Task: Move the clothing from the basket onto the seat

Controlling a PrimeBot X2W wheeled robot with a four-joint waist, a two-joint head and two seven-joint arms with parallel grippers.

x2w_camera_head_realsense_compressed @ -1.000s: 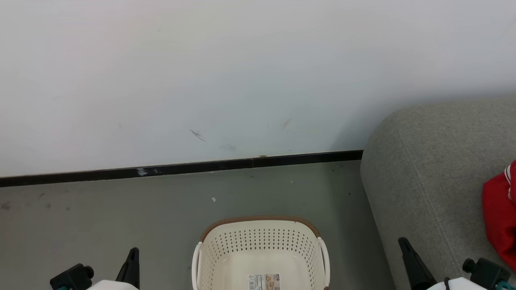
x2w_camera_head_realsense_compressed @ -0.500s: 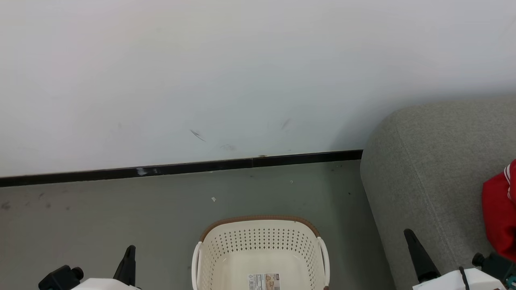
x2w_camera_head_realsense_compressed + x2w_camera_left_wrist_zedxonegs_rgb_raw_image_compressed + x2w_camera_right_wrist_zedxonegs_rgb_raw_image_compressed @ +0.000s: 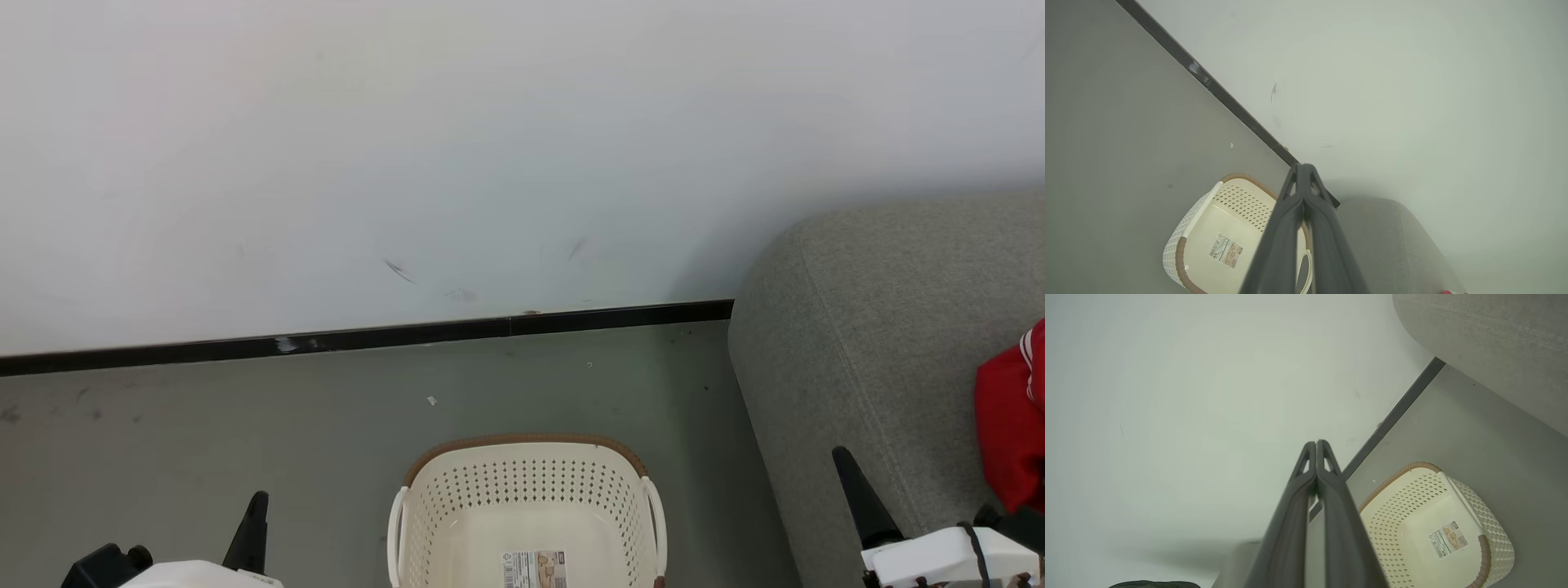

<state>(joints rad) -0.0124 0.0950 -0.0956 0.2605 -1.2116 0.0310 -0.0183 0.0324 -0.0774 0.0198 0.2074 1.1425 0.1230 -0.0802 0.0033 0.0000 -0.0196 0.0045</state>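
As the left gripper [image 3: 1303, 179] and right gripper [image 3: 853, 490] are squeezed together and empty, the right could knock the red clothing [image 3: 1008, 433] off the seat [image 3: 857, 327].

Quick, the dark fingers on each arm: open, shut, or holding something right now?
Left gripper: shut, holding nothing.
Right gripper: shut, holding nothing.
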